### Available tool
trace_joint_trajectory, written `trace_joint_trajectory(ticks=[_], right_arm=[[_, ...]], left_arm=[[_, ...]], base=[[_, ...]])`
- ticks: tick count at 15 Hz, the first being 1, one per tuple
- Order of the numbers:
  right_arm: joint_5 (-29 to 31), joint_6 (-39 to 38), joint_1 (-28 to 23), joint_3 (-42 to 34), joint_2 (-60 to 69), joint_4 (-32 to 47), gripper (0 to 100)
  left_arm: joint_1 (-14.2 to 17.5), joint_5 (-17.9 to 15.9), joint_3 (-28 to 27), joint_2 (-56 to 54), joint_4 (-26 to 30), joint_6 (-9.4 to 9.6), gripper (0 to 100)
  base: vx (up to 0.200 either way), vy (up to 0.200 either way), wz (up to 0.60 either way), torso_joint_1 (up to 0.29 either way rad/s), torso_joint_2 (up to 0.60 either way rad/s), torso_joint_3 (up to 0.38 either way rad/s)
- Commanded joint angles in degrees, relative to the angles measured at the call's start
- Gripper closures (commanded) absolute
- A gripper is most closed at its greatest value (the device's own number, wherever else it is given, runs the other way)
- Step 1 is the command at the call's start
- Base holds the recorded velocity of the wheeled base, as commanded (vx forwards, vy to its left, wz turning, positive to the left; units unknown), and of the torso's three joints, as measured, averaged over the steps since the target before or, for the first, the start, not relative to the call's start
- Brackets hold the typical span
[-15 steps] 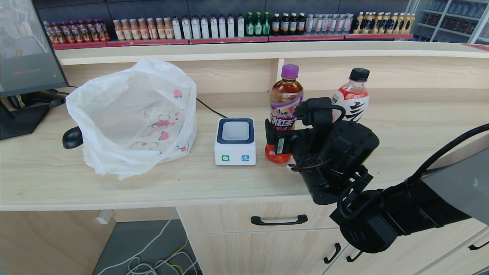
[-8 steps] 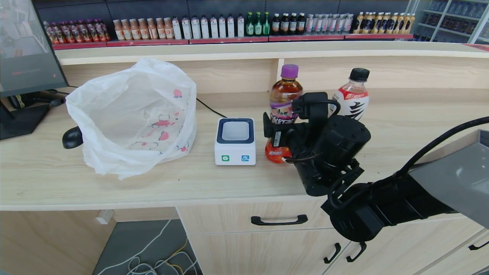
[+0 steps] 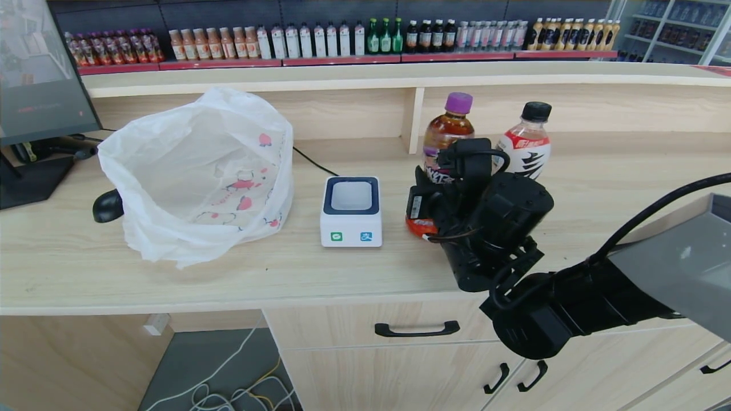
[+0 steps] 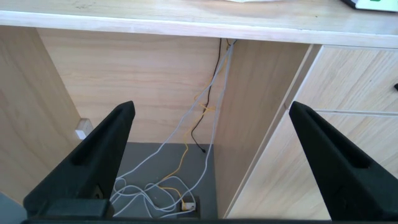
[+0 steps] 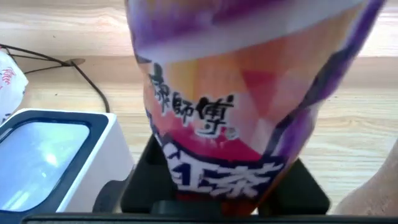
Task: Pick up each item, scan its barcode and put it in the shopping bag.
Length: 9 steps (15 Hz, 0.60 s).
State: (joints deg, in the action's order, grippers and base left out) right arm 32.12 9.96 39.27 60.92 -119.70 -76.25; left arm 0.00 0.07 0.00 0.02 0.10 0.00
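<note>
A tea bottle with a purple cap [image 3: 448,132] leans to the right, its orange base just above or on the counter to the right of the white scanner [image 3: 350,210]. My right gripper [image 3: 424,206] is shut on its lower half. In the right wrist view the bottle's label [image 5: 236,93] looms close, with the scanner [image 5: 50,155] beside it. A black-capped bottle with a white and red label [image 3: 528,149] stands upright just behind my right arm. The white shopping bag [image 3: 200,171] stands open left of the scanner. My left gripper [image 4: 208,115] hangs open higher than the counter top.
A monitor [image 3: 34,74] and a black mouse [image 3: 107,205] sit at the far left. A raised wooden ledge [image 3: 400,77] runs along the counter's back. Drawers with black handles [image 3: 417,329] lie under the counter. Cables [image 4: 180,168] trail on the floor below.
My right gripper has closed on the purple-capped bottle, tipped it to the right and shifted it slightly right, away from the scanner. The bag, the scanner and the other bottle have stayed put.
</note>
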Motion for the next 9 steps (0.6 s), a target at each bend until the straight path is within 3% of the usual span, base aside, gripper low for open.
trace_joint_trajectory(ticks=[1, 9], right_arm=[[-0.04, 0.06, 0.02, -0.01, 0.43, -0.04, 100], [-0.04, 0.24, 0.37, -2.73, 5.62, 0.05, 100]], left_arm=[[0.00, 0.01, 0.00, -0.02, -0.01, 0.00, 0], [0.00, 0.01, 0.00, -0.02, -0.01, 0.00, 0]], base=[[0.000, 0.000, 0.00, 0.000, 0.00, 0.000], [0.000, 0.000, 0.00, 0.000, 0.00, 0.000]])
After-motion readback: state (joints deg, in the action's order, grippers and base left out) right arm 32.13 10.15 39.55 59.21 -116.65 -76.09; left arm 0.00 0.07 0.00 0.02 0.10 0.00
